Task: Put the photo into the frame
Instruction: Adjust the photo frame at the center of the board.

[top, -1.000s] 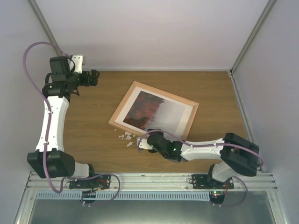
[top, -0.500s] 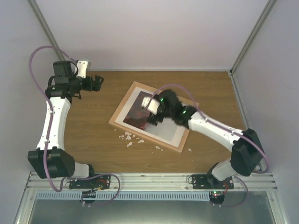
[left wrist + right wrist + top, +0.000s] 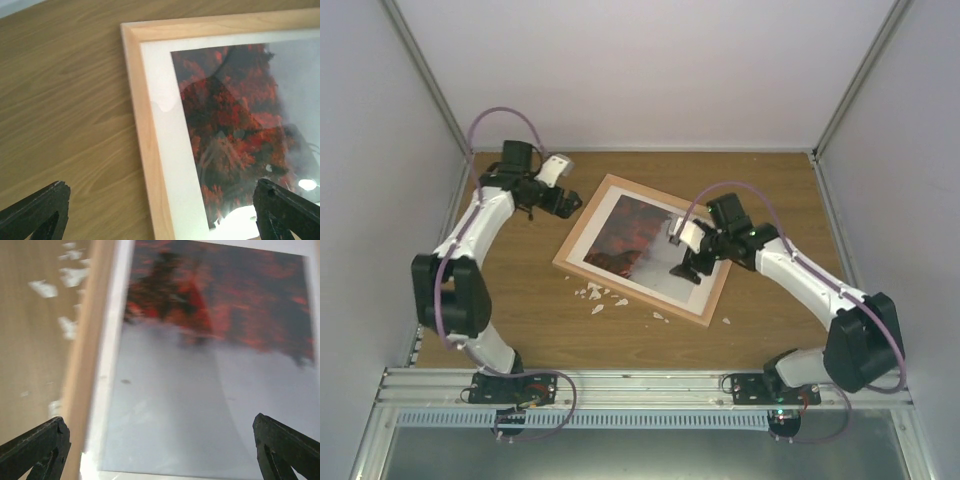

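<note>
- Frame [image 3: 581, 222], light wood: one, flat and askew on the bench [image 3: 520, 300].
- Photo [image 3: 630, 235], red hills under grey sky: one, lying within the rails with its white border along them, so apparently seated.
- Left hand [image 3: 570, 203]: one, released and empty, poised by the frame's far corner.
- Right hand [image 3: 687, 270]: one, released and empty, above the photo's grey part.
- White scraps [image 3: 590, 292]: several by the near rail, too small to count exactly.

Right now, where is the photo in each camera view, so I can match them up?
Top external: the photo lies near the centre of the picture, inside the frame.
Left wrist: it fills the right half, red hills next to a frame corner.
Right wrist: it fills most of the picture, blurred.
Shared landmark: the frame's light wood rail running along the photo's white border.
</note>
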Tool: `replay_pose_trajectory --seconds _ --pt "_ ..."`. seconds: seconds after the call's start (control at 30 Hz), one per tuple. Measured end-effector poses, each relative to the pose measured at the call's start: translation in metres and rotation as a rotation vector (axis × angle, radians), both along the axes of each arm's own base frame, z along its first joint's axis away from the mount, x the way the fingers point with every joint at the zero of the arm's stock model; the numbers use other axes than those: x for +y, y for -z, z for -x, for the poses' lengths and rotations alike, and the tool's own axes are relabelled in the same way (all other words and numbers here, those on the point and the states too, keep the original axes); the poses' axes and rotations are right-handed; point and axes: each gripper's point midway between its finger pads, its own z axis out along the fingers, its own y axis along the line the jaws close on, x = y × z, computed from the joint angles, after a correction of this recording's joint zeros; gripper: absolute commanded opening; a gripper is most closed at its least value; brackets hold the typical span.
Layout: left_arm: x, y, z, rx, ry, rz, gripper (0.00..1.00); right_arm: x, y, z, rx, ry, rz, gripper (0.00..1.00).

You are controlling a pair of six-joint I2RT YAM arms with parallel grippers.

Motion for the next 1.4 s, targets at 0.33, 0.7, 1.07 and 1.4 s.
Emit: replay_pose_trajectory --seconds 0.33,0.7,1.07,1.4 --pt "-0.077 0.051 -0.128 -0.022 0.11 -0.042 0.99 0.03 0.054 0.096 0.07 -0.268 0.147 1.0" --pt "-0.108 0.113 -0.177 0.017 0.156 0.038 0.99 -0.015 0.057 0.052 0.114 -0.027 0.154 1.0" --pt "-0.128 0.127 -0.196 -0.005 0.165 0.135 0.99 -0.135 0.041 -0.036 0.209 0.48 0.112 1.0" --pt "-0.122 0.132 -0.177 0.028 0.213 0.155 0.99 -0.18 0.085 -0.044 0.496 0.652 0.023 1.0"
